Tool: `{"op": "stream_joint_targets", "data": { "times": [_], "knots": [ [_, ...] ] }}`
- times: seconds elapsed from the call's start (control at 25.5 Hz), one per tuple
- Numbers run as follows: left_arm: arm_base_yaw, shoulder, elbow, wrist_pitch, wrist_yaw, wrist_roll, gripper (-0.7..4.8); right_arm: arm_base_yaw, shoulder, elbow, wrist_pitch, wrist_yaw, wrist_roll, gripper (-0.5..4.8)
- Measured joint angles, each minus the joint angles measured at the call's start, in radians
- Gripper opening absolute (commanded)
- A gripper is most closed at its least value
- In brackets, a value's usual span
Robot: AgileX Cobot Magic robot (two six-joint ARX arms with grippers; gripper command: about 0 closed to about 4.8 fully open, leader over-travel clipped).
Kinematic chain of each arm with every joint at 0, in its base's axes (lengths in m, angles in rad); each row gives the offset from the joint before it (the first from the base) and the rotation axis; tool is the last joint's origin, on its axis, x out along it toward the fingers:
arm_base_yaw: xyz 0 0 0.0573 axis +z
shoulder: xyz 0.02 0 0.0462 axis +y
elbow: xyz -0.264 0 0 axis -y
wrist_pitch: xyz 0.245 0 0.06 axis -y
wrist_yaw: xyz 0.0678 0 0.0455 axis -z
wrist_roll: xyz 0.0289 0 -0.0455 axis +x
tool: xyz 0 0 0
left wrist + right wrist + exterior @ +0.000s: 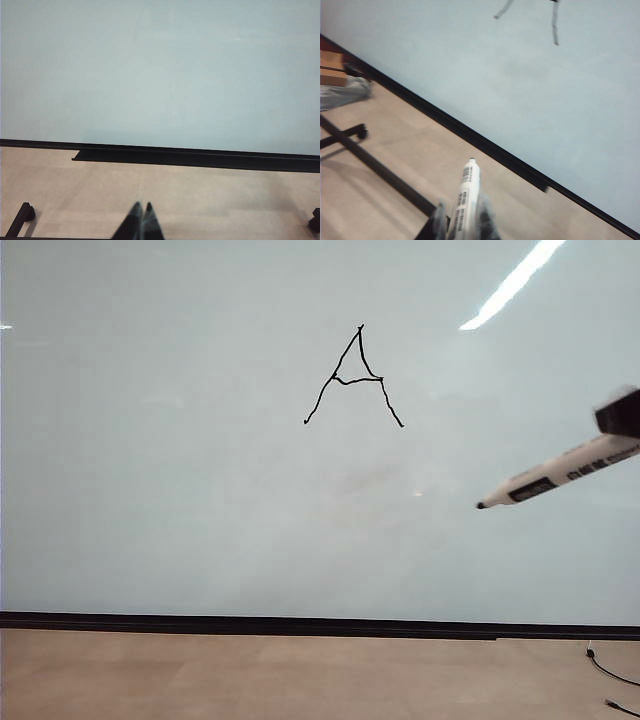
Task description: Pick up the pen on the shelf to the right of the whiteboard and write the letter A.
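Observation:
The whiteboard (200,460) fills most of the exterior view, with a thin black letter A (355,378) drawn above its middle. My right gripper (622,418) enters at the right edge, shut on the white pen (560,473), whose black tip points down-left and hangs off the board well to the lower right of the letter. In the right wrist view the pen (466,192) sticks out from between the blurred fingers of the right gripper (462,217), and the letter's lower strokes (555,30) show on the whiteboard (520,90). The left gripper (142,206) is shut and empty above the floor, facing the whiteboard (160,75).
A black strip (300,625) runs along the board's lower edge, with a black ledge (190,159) below it. Tan floor (250,675) lies under it. Cables (612,672) trail at the lower right. A black frame bar (375,167) and castors (27,212) stand on the floor.

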Motion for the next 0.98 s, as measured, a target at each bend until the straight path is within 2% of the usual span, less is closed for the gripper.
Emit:
{"op": "stream_joint_targets", "data": {
  "times": [0.12,0.24,0.31,0.47,0.63,0.71,0.86,0.9,0.98],
  "knots": [
    [0.0,0.0,0.0,0.0,0.0,0.0,-0.04,-0.055,0.0,0.0,0.0,-0.012,-0.001,-0.05],
    [0.0,0.0,0.0,0.0,0.0,0.0,-0.05,-0.168,0.0,0.0,0.015,-0.1,-0.005,-0.05],
    [0.0,0.0,0.0,0.0,0.0,0.0,-0.04,-0.293,0.0,0.0,0.052,-0.198,-0.011,-0.05],
    [0.0,0.0,0.0,0.0,0.0,0.0,-0.04,-0.479,0.0,0.0,0.061,-0.335,-0.012,-0.05],
    [0.0,0.0,0.0,0.0,0.0,0.0,-0.04,-0.716,0.0,0.0,0.081,-0.544,-0.011,-0.05],
    [0.0,0.0,0.0,0.0,0.0,0.0,-0.04,-0.912,0.0,0.0,0.103,-0.665,-0.006,-0.05],
    [0.0,0.0,0.0,0.0,0.0,0.0,-0.05,-1.103,0.0,0.0,0.103,-0.739,0.026,-0.05],
    [0.0,0.0,0.0,0.0,0.0,0.0,-0.04,-1.176,0.0,0.0,0.103,-0.764,0.039,-0.05],
    [0.0,0.0,0.0,0.0,0.0,0.0,-0.04,-1.232,0.0,0.0,0.103,-0.79,0.054,-0.05]
  ]
}}
